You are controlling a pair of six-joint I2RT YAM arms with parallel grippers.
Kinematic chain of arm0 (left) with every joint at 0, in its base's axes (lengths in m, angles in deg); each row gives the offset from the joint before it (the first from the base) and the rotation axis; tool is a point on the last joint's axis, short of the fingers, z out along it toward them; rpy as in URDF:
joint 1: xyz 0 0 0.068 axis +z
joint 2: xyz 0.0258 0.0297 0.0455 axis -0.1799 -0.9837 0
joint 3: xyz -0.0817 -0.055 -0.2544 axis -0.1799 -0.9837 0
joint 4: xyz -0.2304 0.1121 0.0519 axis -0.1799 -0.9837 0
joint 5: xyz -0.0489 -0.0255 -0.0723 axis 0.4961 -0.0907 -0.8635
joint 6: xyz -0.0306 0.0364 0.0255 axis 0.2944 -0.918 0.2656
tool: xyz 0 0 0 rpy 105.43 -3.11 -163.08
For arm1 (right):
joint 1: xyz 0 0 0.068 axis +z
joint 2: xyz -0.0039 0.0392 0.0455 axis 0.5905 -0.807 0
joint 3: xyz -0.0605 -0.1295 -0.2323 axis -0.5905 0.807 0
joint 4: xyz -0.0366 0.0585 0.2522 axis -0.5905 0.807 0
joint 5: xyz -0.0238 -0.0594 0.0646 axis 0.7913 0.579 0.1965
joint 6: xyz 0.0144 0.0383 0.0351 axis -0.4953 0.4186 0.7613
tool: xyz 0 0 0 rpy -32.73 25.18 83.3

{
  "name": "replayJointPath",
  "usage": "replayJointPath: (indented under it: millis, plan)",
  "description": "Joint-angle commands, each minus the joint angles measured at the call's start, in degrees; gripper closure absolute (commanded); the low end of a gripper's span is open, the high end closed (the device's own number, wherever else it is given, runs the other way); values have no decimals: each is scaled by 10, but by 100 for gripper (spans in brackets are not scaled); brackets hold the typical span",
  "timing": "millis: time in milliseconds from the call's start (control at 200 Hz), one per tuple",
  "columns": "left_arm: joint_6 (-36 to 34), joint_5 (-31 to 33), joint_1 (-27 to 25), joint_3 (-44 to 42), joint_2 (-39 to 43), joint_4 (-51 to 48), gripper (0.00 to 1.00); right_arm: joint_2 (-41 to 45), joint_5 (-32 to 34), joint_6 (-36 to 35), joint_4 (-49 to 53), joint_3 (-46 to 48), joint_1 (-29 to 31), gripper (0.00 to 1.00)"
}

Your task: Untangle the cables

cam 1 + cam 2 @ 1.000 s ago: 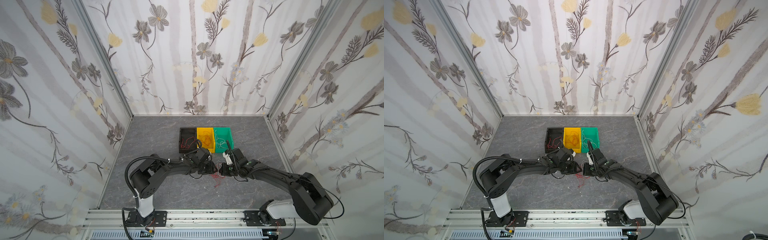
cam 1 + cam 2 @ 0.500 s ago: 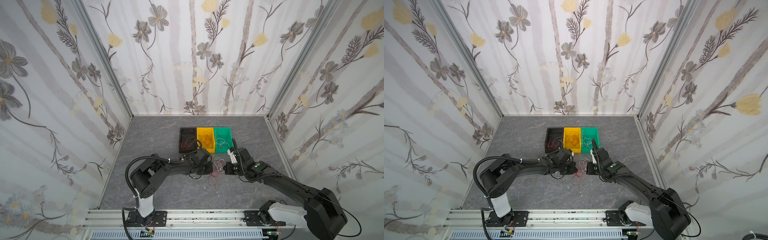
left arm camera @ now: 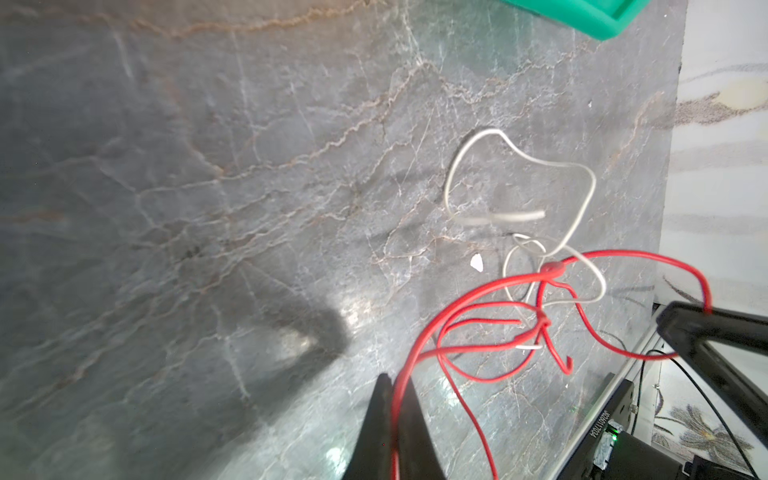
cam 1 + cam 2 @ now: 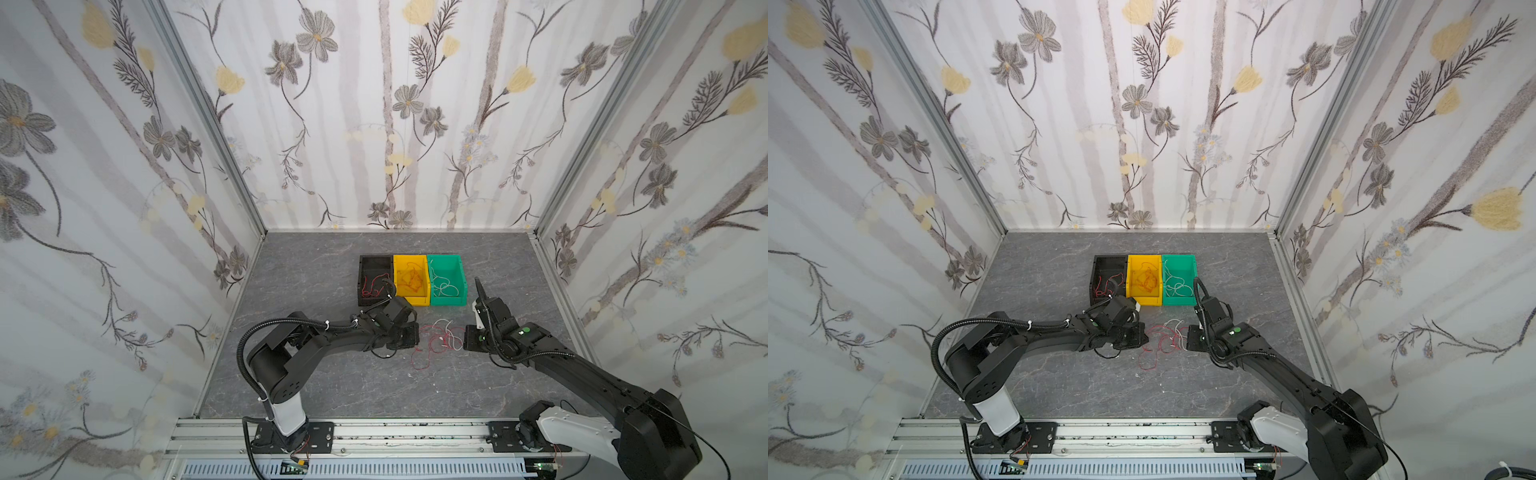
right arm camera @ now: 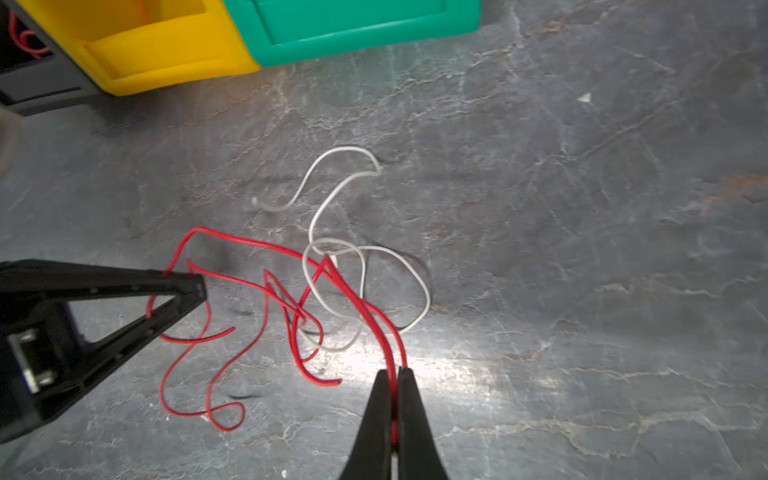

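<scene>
Top views, both, give you the cables [image 4: 436,338] as a small red-and-white tangle near the middle of the grey bench [image 4: 332,386]. Your left tool [image 4: 417,335] sits at the tangle's 9 o'clock and your right tool [image 4: 465,337] at its 3 o'clock, tips facing each other across it. At the tangle's 12 o'clock three bins stand in a touching row: a black bin [image 4: 365,301] with red strands inside, a yellow bin [image 4: 411,300] with orange ones, and a green bin [image 4: 446,300] with white ones.

Left wrist view: your left tool is clamped shut on a red cable [image 3: 552,268], which runs from the tips into a knot with a white cable [image 3: 494,131]. Another red strand runs into the right tool's tip.

Right wrist view: your right tool is closed tight on two red strands lying side by side. The left tool grips a red strand on the tangle's other side, and loose red loops trail between the two tools.
</scene>
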Motion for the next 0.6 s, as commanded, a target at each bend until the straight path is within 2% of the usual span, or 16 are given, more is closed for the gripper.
replayJointPath:
  millis: [0,595]
  plan:
    - [-7,14,9,-14,18,-6,100,8,47,24,30,6,-14,100]
    - [-27,56,82,-103,136,-65,100,53,80,39,71,34,-99,98]
